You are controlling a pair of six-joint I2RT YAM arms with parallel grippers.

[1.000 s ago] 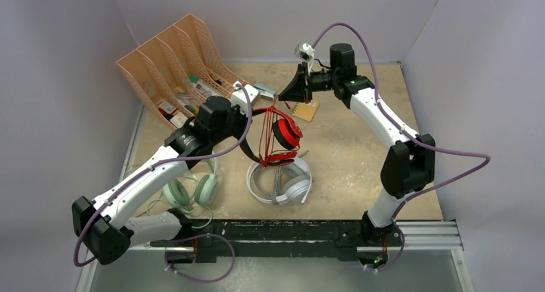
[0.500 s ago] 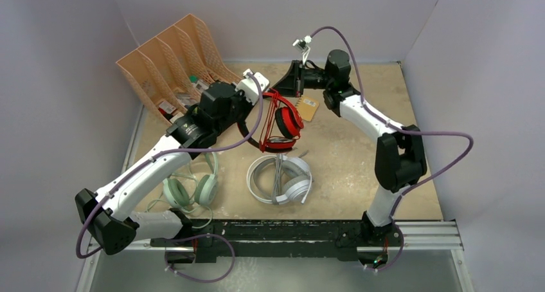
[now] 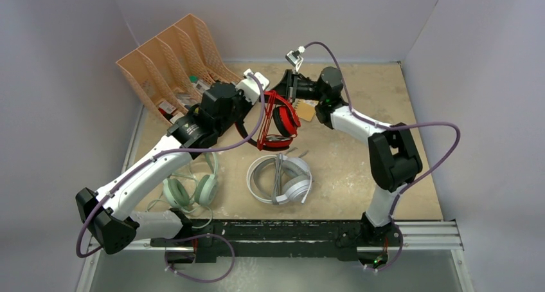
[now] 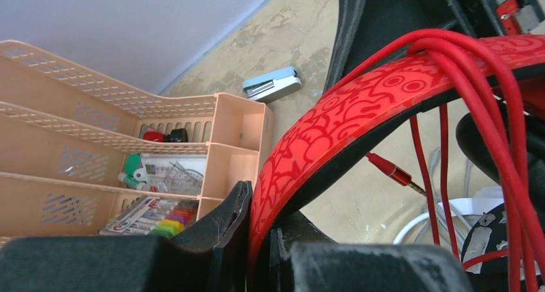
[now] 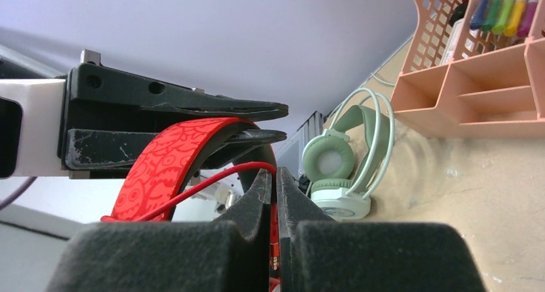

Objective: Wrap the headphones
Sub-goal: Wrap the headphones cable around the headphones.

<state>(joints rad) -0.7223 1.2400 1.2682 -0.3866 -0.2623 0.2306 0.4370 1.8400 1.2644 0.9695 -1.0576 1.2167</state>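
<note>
My left end effector clamps the band of the red-and-black over-ear headphones, held above the sandy surface, my right end effector pinches their red cord, and the peach slotted plastic organizer holds coloured markers.

Right gripper swung left along the far edge of the tabletop and is now just beside the red headphones; its elbow followed left. Left gripper shifted toward the far edge, carrying the red headphones further from the white headphones. The red cord was already wound around the headphones before and still is, apparently pinched between the right fingers.
</note>
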